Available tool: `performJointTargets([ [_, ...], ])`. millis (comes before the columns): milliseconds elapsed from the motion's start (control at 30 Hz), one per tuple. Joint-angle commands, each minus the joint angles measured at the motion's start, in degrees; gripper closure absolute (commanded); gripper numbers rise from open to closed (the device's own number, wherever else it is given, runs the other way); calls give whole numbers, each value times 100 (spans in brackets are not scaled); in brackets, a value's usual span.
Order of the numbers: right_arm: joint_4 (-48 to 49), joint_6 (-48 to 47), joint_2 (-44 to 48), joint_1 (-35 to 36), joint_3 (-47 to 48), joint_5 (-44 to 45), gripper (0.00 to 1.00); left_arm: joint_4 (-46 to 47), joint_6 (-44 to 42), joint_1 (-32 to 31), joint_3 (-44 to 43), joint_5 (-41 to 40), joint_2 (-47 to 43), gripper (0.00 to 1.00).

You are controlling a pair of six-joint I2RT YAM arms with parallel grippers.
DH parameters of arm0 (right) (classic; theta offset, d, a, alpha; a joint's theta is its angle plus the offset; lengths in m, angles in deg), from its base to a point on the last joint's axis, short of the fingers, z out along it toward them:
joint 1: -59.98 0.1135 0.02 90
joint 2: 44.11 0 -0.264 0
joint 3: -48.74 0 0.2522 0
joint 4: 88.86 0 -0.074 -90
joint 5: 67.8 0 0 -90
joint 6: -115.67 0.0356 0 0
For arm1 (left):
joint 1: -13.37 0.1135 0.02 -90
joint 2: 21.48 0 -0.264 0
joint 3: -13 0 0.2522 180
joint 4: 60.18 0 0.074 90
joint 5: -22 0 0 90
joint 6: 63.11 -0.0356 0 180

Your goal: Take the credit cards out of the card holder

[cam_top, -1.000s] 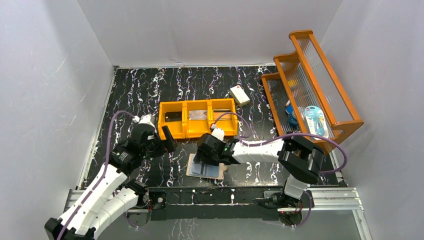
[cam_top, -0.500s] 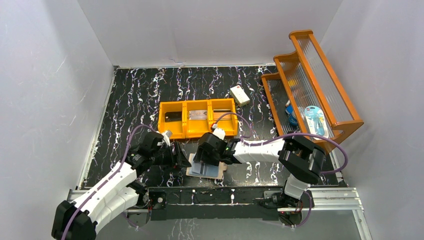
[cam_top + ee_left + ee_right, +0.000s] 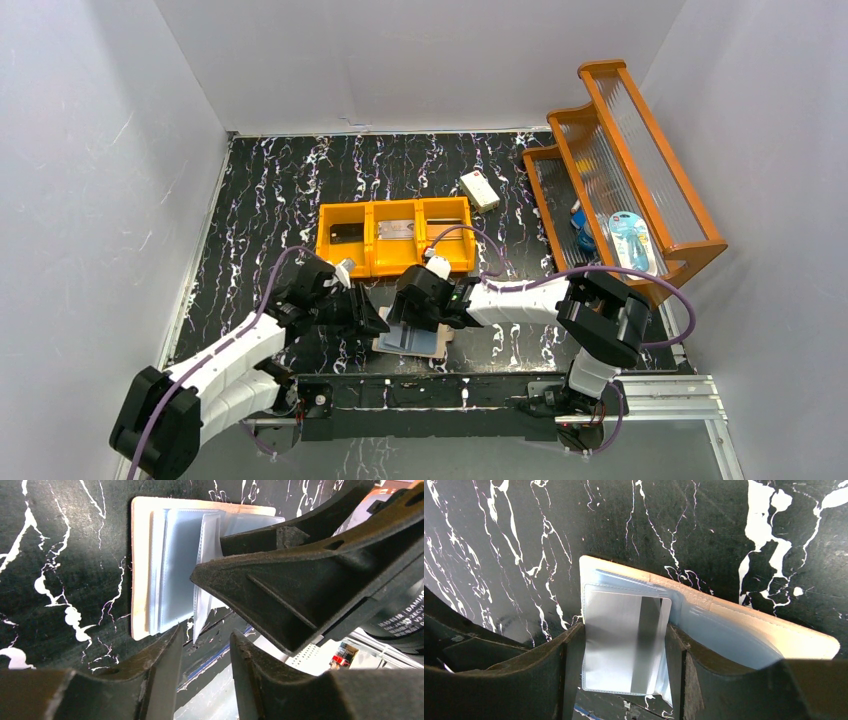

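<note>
The card holder (image 3: 744,630) lies open on the bench (image 3: 499,525). The right gripper (image 3: 625,632) fingers are closed on both edges of one clear pocket leaf, and a silver credit card (image 3: 621,655) sits inside it, between them. The left gripper (image 3: 206,630) fingers stand narrowly apart, empty, with the leaf's corner just beyond their tips.
</note>
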State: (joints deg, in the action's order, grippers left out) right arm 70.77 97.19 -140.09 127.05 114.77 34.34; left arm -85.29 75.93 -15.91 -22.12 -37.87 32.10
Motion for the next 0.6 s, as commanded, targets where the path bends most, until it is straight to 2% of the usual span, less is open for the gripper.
performJointTargets([
  [0, -68, 155, -254, 78, -225, -370, 40, 274, -77, -59, 24, 256, 256, 64],
  [367, -31, 155, -245, 69, -244, -400, 39, 803, 33, -235, 158, 126, 620, 69],
  [567, -15, 134, -239, 67, -240, -434, 39, 989, 18, -348, 129, 63, 953, 87],
])
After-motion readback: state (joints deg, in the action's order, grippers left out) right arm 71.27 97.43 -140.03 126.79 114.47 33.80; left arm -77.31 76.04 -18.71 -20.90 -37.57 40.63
